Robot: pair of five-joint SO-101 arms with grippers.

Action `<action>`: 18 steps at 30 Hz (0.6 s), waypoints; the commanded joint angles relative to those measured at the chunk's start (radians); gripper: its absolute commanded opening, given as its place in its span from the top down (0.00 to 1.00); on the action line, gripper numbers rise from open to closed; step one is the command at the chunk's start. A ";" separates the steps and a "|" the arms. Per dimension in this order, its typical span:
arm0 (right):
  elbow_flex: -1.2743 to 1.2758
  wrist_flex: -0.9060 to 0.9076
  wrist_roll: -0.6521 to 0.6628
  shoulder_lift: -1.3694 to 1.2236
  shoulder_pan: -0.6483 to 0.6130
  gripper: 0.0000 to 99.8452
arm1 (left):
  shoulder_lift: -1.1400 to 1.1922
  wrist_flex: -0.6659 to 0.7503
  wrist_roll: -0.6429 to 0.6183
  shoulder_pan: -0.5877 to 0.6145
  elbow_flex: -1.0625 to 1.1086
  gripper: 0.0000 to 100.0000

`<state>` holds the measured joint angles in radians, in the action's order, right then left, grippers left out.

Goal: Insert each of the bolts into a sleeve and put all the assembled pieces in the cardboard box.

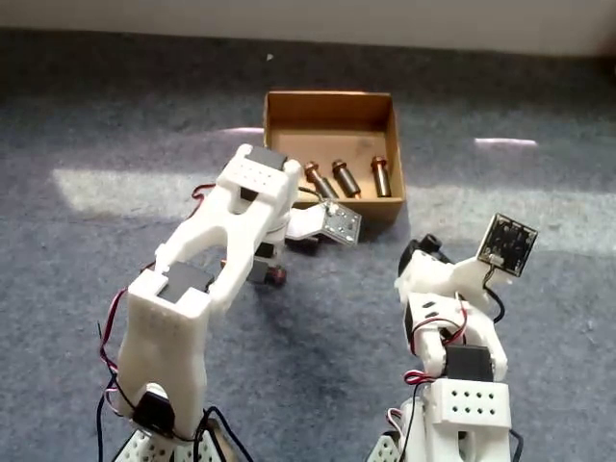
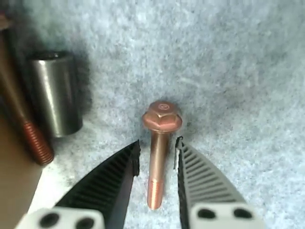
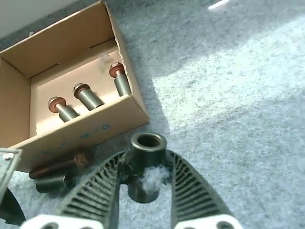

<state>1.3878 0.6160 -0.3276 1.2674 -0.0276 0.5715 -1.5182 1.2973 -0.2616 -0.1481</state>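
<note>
A copper bolt [image 2: 159, 148] lies on the grey carpet, and my left gripper [image 2: 157, 145] stands open astride its shank, a small gap on each side. Beside it are a dark steel sleeve [image 2: 55, 95] and a second bolt [image 2: 28, 129]. My right gripper [image 3: 145, 160] is shut on another sleeve [image 3: 147, 143], held upright just above the carpet, in front of the cardboard box [image 3: 86, 131]. Three assembled pieces [image 3: 88, 98] lie in that box [image 1: 332, 101]. In the high view the left arm [image 1: 250, 202] bends down just in front of the box and the right gripper [image 1: 423, 252] sits off the box's near right corner.
The loose bolt [image 3: 59, 164] and sleeve [image 3: 52, 182] lie against the box's outer front wall. A wrist camera board [image 1: 507, 243] sticks up from the right arm. Open carpet spreads to the right of the box and between the arms.
</note>
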 commanded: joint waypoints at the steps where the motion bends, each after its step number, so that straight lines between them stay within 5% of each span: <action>1: -0.007 -0.033 0.012 0.018 -0.013 0.99 | -0.059 0.012 0.012 0.010 -0.004 0.88; 18: -0.007 -0.033 0.012 0.018 -0.013 0.99 | 0.002 0.014 -0.107 -0.070 0.042 0.94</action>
<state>1.3878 0.6160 -0.3276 1.2674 -0.0276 0.5731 -1.5182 1.2022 -0.3107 -0.1174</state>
